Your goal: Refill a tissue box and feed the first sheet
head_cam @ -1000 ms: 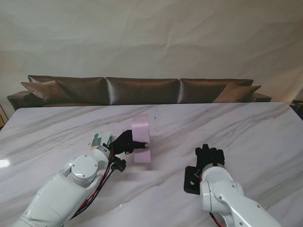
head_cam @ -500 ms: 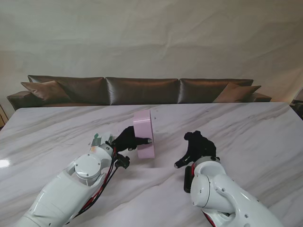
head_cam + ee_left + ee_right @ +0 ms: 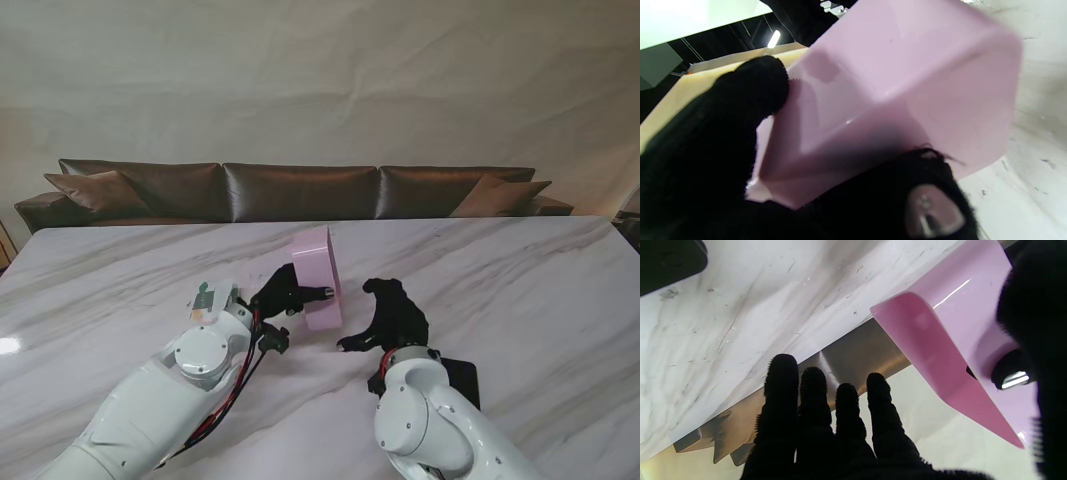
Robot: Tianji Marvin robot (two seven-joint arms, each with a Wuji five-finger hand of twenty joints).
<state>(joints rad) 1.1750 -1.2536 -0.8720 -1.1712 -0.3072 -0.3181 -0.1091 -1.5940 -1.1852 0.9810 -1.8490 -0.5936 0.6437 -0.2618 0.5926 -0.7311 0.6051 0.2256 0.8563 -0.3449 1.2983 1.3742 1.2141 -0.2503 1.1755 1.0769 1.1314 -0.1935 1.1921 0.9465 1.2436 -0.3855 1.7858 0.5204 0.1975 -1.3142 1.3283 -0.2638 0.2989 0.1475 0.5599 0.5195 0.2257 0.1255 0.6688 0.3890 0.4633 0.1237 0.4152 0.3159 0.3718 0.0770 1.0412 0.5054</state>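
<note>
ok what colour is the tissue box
Pale pink tissue box, plain, no pattern; clearest in the left wrist view.

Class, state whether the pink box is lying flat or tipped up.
Tipped up: the pink box stands tilted on edge, gripped by the left hand.

The left hand (image 3: 283,293) grips the pink tissue box (image 3: 318,277), holding it tilted above the marble table (image 3: 520,270). The right hand (image 3: 392,318) hovers just right of the box, fingers spread (holding nothing). A black flat object (image 3: 460,378) lies near the right arm.
</note>
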